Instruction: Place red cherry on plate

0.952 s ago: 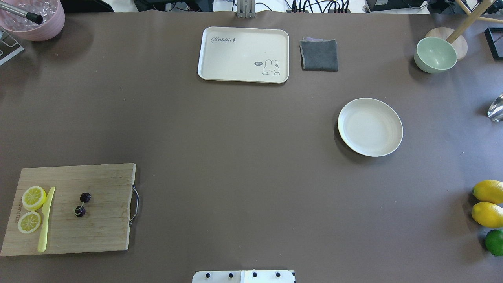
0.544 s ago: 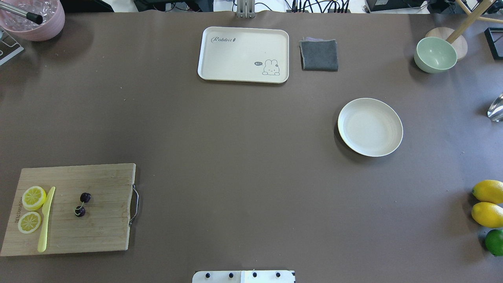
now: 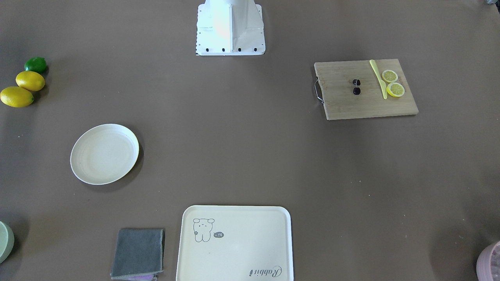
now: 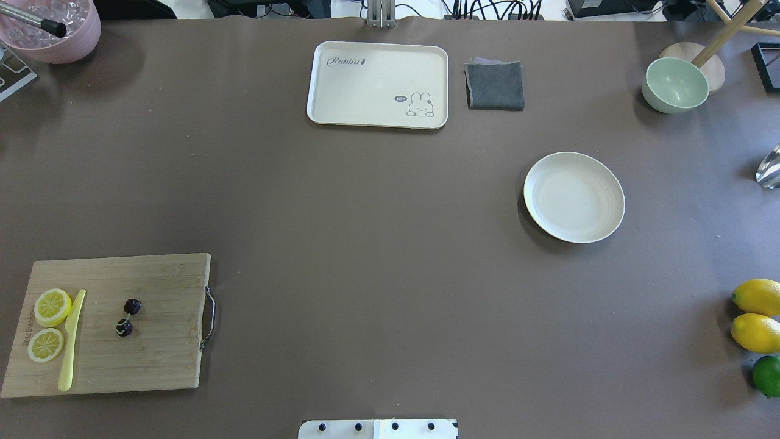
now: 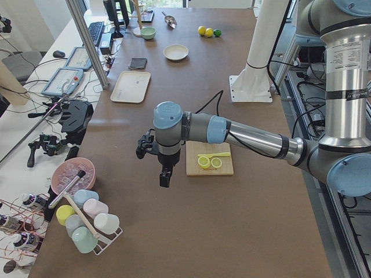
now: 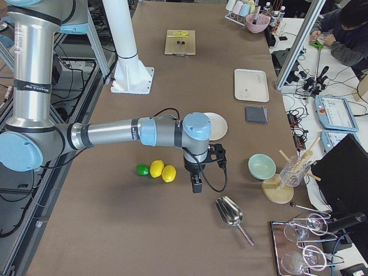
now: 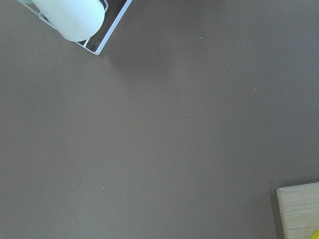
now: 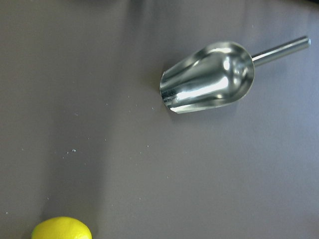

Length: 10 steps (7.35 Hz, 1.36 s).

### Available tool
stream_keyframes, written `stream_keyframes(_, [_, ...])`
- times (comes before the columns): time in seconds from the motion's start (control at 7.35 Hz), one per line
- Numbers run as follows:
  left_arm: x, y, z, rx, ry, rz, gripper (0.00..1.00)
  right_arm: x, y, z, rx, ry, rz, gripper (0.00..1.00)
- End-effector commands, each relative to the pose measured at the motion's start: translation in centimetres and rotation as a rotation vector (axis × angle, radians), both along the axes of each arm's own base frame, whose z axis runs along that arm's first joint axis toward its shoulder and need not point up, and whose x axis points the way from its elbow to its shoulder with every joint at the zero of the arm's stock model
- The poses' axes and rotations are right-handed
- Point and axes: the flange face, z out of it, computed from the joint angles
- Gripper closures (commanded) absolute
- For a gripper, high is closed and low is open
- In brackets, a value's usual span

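- The red cherry (image 4: 128,317) lies on the wooden cutting board (image 4: 158,360) at the near left of the table: 2 tiny dark fruits joined by thin green stems. It sits between the board's metal handle (image 4: 210,317) and the yellow knife (image 4: 72,341), apart from both.
- The plate (image 4: 574,197) sits bare on the right side, well apart from the board, so the carry runs across most of the table.
- The left gripper (image 5: 165,176) hangs over bare table beyond the board's outer end, not above the cherry. From this side view I cannot tell how wide its jaws stand.
- The right gripper (image 6: 196,185) hangs near the whole lemons (image 6: 162,171) and the metal scoop (image 6: 230,213). Its opening cannot be told either.
- Handling, as a judgement: the pair looks very light, small, round and smooth, so it may roll or squirt out of a hard pinch. The stems look flexible, so the free fruit would dangle.
- Best hold is probably 1 fruit taken across its middle from above, with narrow jaws. The stem junction looks too thin to grip reliably.
- The left arm looks the natural one to pick.
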Motion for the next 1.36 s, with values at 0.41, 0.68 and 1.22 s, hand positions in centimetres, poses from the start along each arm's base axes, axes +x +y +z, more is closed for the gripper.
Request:
stream_keyframes(0.41, [-3.8, -1.0, -2.8, 0.226, -0.004, -0.091, 0.02, -0.5, -1.3, -6.0, 0.219, -0.158, 0.091, 0.0])
stream_keyframes(0.68, [-3.7, -2.6, -1.0, 0.338, 0.01, -0.083, 0.02, -1.0, -4.0, -8.9, 0.27, -0.164, 0.078, 0.0])
stream_keyframes(1.22, [-1.4, -2.5, -0.9, 0.387, 0.142, -0.081, 0.02, -17.2, -6.1, -13.6, 0.048, -0.28, 0.17, 0.0])
